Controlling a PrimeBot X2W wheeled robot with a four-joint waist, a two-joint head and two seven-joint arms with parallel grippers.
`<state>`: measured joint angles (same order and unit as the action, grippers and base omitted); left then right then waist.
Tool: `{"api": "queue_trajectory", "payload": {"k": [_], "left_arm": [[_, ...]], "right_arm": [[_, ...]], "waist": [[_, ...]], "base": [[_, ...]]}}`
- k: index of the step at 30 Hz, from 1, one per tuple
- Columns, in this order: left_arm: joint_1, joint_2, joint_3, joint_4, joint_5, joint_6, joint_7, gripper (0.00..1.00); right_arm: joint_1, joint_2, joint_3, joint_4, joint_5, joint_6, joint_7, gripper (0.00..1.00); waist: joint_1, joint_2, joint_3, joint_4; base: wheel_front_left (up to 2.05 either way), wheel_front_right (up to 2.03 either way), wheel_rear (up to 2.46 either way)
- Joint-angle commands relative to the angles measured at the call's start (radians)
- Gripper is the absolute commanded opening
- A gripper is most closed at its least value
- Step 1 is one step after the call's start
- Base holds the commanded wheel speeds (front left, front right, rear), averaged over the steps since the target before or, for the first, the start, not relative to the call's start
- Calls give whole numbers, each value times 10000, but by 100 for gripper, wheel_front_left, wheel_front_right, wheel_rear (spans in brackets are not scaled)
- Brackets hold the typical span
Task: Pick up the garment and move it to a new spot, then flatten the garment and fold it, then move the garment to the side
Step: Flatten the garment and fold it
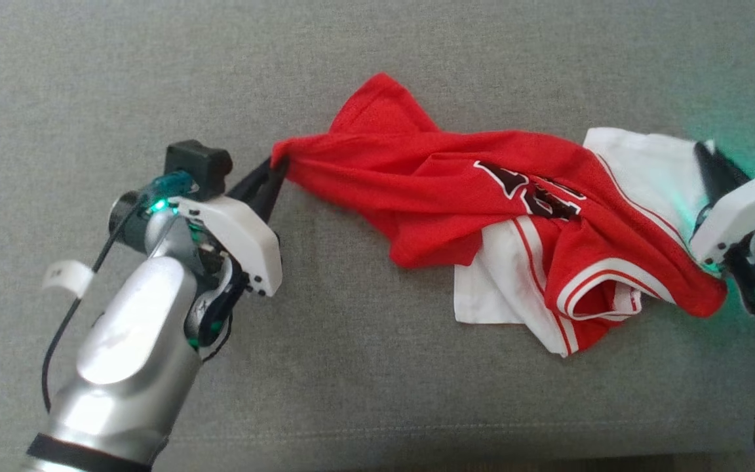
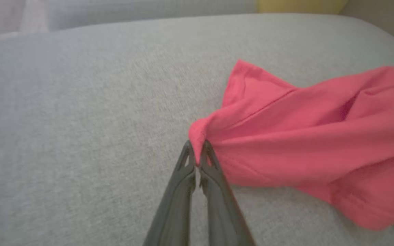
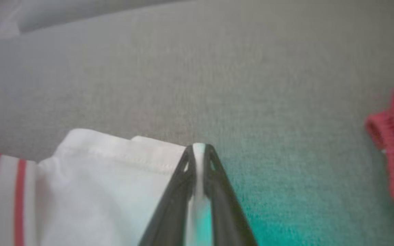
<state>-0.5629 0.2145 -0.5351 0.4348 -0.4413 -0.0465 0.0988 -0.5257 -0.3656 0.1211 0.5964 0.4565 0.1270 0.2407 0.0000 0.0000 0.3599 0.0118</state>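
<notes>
The red-and-white jersey lies crumpled on the grey cushion, with the left gripper pinched tight on a red corner and the right gripper clamped on its white hem, so flattening looks barely begun, with folding and moving aside left.

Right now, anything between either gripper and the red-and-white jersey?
Nothing visible. The left gripper is shut on a red corner of the red-and-white fabric jersey; the right gripper is shut on its white hem.

Surface: a grey woven cushion, wide and soft.
Seam: a stitched line along its near edge.
Background: a yellow thing, blurred, beyond the cushion.
</notes>
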Motion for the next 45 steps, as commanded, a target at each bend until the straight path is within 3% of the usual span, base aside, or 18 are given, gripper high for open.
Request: {"api": "queue_trajectory", "payload": {"k": [1,5,10,17,25,30,35,40,45], "left_arm": [[-375,305,492,-504,54,143,-325,0],[-168,646,814,-1359,173,487,-934,0],[67,1065,1309,-2857,196,956,-1190,0],[41,1781,1946,-5683,364,1556,-724,0],[-565,2538,2475,-7988,602,1843,280,0],[-1285,2730,2705,-8452,522,1843,778,0],[-2011,2509,2697,-7868,186,1726,938,0],[-2817,1970,2607,-6261,-164,1563,609,0],[-3986,1238,2562,-3637,-362,1309,-332,0]], "right_arm": [[-55,-366,88,-373,54,37,-647,0],[-55,-687,-394,-1660,-213,37,-2307,0],[233,-815,-1231,-4007,-760,37,-2957,0],[269,-927,-2428,-7899,-1484,37,-2172,0],[-1021,-1413,-3222,-10118,-1302,37,-790,0],[-2190,-1756,-3151,-10118,-783,37,-69,0],[-3110,-1800,-2505,-8981,-194,37,234,0],[-3972,-1689,-1549,-7198,207,37,16,0],[-5416,-1229,-310,-4788,468,37,-812,0]], "waist": [[0,0,-137,-10],[0,0,-636,-131],[0,0,-1287,-263],[0,0,-2110,-329],[0,0,-2574,-366],[0,0,-2611,-396],[0,0,-2422,-425],[0,0,-2059,-370],[0,0,-1745,-374]], "base": [[0,0,0],[0,0,0],[0,0,0],[0,0,0],[0,0,0],[0,0,0],[0,0,0],[0,0,0],[0,0,0]]}}
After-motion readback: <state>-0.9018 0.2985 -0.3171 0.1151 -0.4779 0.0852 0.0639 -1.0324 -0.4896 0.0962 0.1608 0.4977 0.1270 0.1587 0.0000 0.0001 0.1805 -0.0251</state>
